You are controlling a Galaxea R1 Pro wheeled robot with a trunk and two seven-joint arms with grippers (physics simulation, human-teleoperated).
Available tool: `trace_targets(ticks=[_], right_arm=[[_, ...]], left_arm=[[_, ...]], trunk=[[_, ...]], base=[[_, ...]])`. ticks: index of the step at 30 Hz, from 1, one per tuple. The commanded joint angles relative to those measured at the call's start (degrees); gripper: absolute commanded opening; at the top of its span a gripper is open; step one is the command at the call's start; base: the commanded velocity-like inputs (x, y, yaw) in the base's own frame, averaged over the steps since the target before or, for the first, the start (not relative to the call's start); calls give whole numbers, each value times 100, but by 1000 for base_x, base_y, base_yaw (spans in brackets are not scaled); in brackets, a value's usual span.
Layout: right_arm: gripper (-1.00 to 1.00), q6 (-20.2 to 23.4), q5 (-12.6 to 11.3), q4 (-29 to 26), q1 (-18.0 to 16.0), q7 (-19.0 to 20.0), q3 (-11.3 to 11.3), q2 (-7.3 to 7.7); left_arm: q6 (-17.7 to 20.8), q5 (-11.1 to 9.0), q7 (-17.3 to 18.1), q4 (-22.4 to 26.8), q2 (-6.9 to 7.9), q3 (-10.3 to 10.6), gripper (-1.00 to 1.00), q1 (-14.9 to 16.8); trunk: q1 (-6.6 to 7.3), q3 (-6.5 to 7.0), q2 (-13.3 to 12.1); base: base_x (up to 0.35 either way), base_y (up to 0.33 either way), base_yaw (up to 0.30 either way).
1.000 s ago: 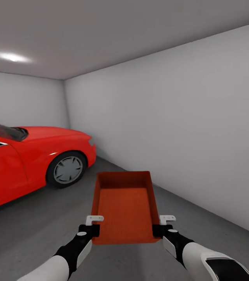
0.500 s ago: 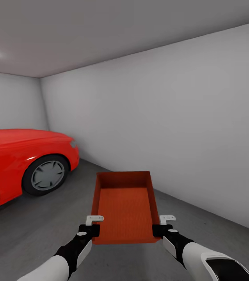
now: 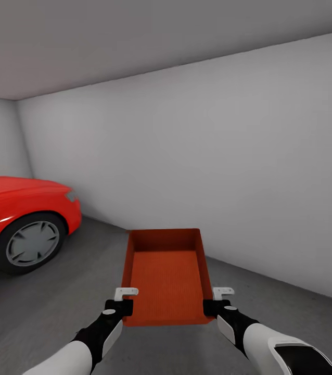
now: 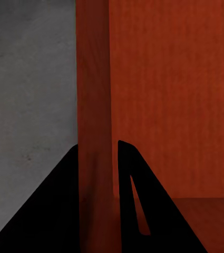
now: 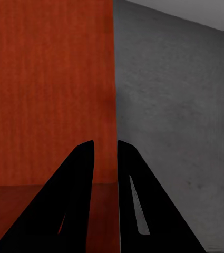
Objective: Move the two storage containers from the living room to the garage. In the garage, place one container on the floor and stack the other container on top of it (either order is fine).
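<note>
An orange-red storage container (image 3: 167,276) hangs in front of me above the grey concrete floor (image 3: 56,302) of the garage, held level with its open top up and nothing inside. My left gripper (image 3: 126,303) is shut on its left wall near the close corner. My right gripper (image 3: 214,303) is shut on its right wall at the matching spot. In the left wrist view the black fingers (image 4: 133,200) pinch the container wall (image 4: 93,105). The right wrist view shows that arm's fingers (image 5: 77,195) straddling the other wall (image 5: 107,105).
A red car (image 3: 15,221) stands at the left, its front wheel (image 3: 28,244) facing me. A plain white wall (image 3: 213,166) runs ahead and to the right, meeting the floor just beyond the container. Open concrete lies between the car and the wall.
The whole view has swung to the right: the car has slid toward the picture's left edge and the ceiling light has left the frame. Container and both grips look the same.
</note>
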State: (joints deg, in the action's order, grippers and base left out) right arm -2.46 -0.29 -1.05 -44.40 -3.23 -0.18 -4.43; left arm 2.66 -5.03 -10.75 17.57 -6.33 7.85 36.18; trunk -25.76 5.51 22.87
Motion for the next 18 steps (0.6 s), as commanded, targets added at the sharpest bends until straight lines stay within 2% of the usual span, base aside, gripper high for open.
trace_targets(ticks=[1,10,18], right_arm=[[-100,-24,-50,25,0,-240,-123,4],[-100,-26,-50,25,1,-240,-123,4],[-100,-26,-50,25,0,-240,-123,12]], left_arm=[[-20,81,-86,36,9,-103,-100,3],[-20,80,-86,31,9,-99,-100,4],[-12,81,-86,27,9,-104,-100,4]], trunk=[[-2,-2,5],[-2,-2,5],[-2,-2,5]], base=[[0,0,-294],[30,19,-287],[230,177,-41]])
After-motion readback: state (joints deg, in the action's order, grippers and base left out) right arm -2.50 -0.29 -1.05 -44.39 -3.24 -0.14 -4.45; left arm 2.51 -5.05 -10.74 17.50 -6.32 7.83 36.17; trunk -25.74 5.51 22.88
